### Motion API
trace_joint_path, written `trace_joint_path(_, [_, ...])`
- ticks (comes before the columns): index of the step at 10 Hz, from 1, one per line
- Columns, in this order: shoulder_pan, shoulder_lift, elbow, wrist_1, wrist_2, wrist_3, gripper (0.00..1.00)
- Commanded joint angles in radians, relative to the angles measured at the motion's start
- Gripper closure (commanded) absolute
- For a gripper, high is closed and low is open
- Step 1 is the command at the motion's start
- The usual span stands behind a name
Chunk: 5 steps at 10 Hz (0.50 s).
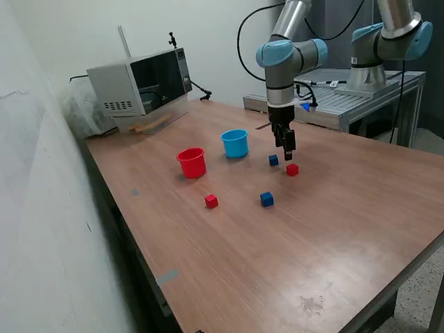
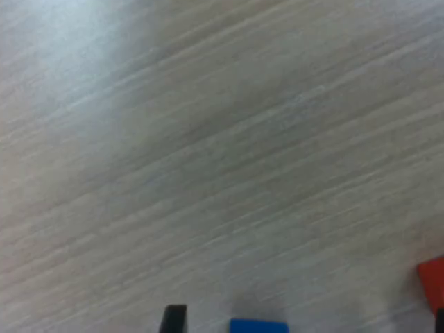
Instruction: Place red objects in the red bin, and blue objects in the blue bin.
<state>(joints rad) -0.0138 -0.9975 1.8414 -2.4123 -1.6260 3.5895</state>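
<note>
Now — tool (image 1: 287, 154) above blue cube (image 1: 273, 160) | grip state unclear | red cube (image 1: 292, 169) beside

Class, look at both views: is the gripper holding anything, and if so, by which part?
Nothing is held. The gripper hangs above the table near a blue cube and a red cube, both untouched.

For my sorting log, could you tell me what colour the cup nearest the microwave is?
Red cup, clearest in the exterior view.

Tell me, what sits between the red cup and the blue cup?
Nothing. In the exterior view, only bare wooden table shows between the red cup and the blue cup.
</note>
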Motion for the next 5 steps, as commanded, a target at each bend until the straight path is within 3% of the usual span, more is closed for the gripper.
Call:
trace_joint_path(1, [0.000, 0.013, -0.014, -0.002, 0.000, 0.000, 0.00])
trace_joint_path(5, [-0.003, 0.031, -0.037, -0.002, 0.000, 0.000, 0.00])
